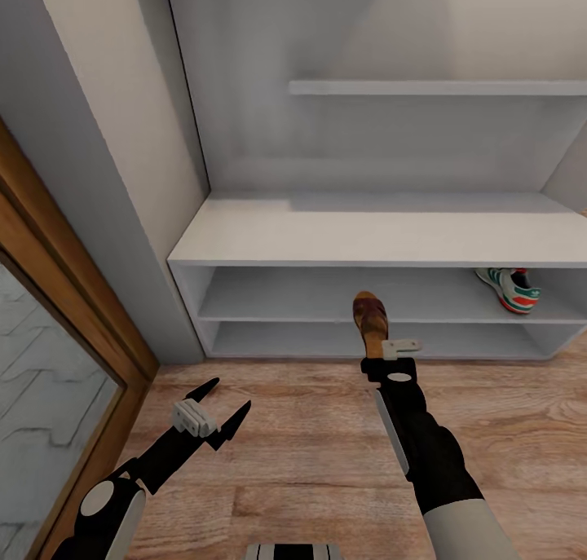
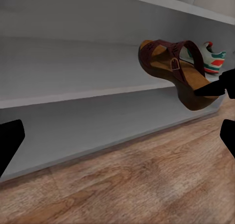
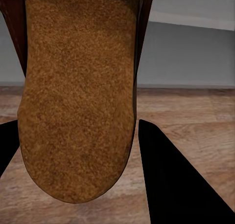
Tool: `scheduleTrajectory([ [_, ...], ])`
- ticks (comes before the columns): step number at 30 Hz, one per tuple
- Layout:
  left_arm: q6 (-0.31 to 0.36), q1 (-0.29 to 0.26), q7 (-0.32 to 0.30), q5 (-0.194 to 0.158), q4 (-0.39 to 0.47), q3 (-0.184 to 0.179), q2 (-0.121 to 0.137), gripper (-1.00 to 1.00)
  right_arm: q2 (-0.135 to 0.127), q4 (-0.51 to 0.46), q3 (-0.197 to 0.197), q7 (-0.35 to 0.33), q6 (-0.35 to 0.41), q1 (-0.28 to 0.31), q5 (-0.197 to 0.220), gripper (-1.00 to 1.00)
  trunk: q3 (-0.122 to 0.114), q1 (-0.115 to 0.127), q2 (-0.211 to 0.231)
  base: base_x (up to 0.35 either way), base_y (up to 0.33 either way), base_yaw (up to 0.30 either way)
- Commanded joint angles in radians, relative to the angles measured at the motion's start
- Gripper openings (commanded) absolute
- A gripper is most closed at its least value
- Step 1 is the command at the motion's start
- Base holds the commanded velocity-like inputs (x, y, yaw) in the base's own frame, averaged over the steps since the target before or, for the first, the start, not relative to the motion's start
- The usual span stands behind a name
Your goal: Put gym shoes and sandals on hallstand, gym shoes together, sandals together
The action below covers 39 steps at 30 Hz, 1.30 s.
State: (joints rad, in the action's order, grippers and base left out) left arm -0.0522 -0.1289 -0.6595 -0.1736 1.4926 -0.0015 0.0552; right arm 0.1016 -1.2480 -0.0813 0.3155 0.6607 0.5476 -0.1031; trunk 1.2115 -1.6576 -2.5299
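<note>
One sandal (image 1: pixel 371 321) up at 12 o'clock, one gym shoe (image 1: pixel 511 289) approx 2 o'clock, one rack (image 1: pixel 383 232) w/ two open shelves, two grippers: left (image 1: pixel 218 409), right (image 1: pixel 390 352).

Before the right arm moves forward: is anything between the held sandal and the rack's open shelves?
Nothing visible: the sandal in the right gripper faces bare shelves of the hallstand; the one gym shoe sits off toward the right.

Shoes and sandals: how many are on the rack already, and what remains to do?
Done: one gym shoe lies on the rack's upper open shelf, at the right. In hand: the right pincer holds one sandal by its heel, toe toward the shelves, not yet set down. The left pincer is open and empty above the floor. Left: placing this sandal, then the second sandal and second gym shoe.
</note>
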Motion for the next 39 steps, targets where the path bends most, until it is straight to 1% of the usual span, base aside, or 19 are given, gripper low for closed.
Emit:
scheduleTrajectory([
  [1, 0.0, 0.0, 0.0, 0.0, 0.0, 0.0, 0.0, 1.0, 0.0, 0.0, 0.0, 0.002, -0.001, 0.0, 0.003, -1.0, 0.0, 0.0, 0.0, 0.003, 0.0, 0.0],
  [13, 0.0, 0.0, 0.001, 0.0, 0.0, 0.001, 0.0, 1.0, 0.0, 0.001, 0.0, 0.002, -0.001, 0.0, 0.003, -1.0, 0.0, 0.0, 0.0, 0.007, 0.0, 0.0],
  [24, 0.0, 0.0, 0.0, 0.0, 0.0, 0.001, 0.001, 1.0, -0.001, 0.001, 0.0, 0.001, -0.001, 0.0, 0.003, -1.0, 0.0, 0.0, 0.0, 0.142, 0.0, 0.0],
  [39, 0.0, 0.0, 0.0, 0.0, 0.0, 0.002, 0.001, 1.0, -0.002, 0.001, 0.0, 0.002, -0.001, 0.0, 0.003, -1.0, 0.0, 0.0, 0.0, 0.031, 0.0, 0.0],
])
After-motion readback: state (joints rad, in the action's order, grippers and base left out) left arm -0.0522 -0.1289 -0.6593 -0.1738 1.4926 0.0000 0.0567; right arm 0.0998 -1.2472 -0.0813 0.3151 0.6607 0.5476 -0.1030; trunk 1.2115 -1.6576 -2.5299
